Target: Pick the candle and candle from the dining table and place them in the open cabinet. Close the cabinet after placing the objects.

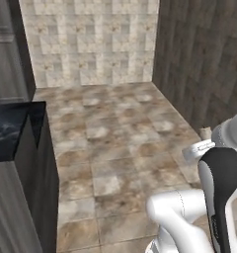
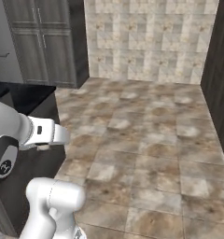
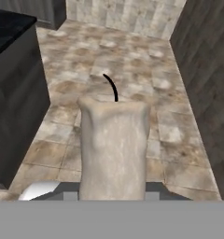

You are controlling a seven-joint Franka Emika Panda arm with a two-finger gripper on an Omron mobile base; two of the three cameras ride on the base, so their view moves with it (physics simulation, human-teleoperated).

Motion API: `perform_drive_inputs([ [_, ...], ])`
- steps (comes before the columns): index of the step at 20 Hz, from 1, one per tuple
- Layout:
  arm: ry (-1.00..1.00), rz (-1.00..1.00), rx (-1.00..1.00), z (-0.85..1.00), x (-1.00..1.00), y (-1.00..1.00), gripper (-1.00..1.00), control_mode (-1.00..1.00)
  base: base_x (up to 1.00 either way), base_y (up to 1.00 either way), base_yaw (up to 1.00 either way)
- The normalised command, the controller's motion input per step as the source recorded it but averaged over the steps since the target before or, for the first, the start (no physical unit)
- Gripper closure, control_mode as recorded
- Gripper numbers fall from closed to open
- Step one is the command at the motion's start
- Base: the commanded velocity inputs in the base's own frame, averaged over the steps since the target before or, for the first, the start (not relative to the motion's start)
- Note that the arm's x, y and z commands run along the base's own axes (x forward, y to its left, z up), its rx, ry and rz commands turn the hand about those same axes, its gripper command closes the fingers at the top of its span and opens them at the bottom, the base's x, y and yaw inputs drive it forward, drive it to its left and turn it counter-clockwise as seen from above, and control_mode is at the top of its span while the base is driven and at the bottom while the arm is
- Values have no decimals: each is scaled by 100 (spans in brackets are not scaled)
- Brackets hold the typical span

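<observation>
Candle held in pincer, upright, wick up, above floor

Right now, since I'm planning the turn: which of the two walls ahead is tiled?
Both. The far wall facing the robot is covered in pale beige square tiles. The side wall meeting it on the right is tiled too, but darker.

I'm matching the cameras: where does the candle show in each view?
Left base view: candle, small, middle right.
Right base view: candle, a beige sliver, middle left.
Hand view: candle, large, bottom centre, its black wick curving upward.
Shared landmark: beige tiled wall along the top.
</observation>
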Motion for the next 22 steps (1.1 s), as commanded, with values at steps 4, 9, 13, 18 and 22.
perform_drive_inputs([
  [4,0,0,0,0,0,0,100,100,64,-43,8],
  [9,0,0,0,0,0,0,100,100,62,-40,8],
  [13,0,0,0,0,0,0,100,100,66,-29,10],
  [18,0,0,0,0,0,0,100,100,66,-19,11],
  [22,0,0,0,0,0,0,100,100,58,-15,14],
])
